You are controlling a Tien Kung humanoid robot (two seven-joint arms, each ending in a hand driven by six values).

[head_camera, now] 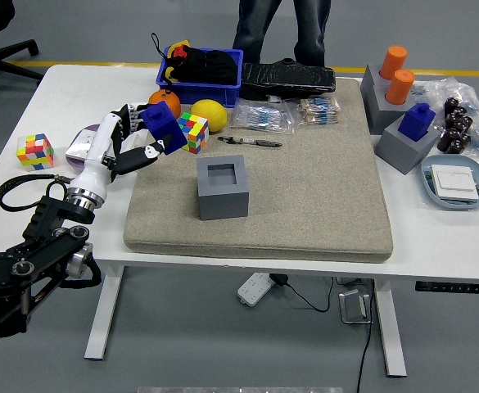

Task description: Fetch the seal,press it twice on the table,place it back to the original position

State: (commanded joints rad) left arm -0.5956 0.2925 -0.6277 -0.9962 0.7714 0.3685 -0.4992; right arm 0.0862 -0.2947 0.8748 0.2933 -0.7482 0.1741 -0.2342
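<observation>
White table [26, 188], large beige mat [305, 188] covering its middle; person's legs at the far edge, hands out of frame. Left arm enters from lower left, left hand [124, 143] closed around the blue seal [162, 125], holding it tilted and clear of the mat, above the mat's left edge and just in front of the orange [164, 99] and multicoloured cube [192, 131]. Grey holder block [222, 187], square recess vacant, sits mid-mat to the seal's right.
</observation>
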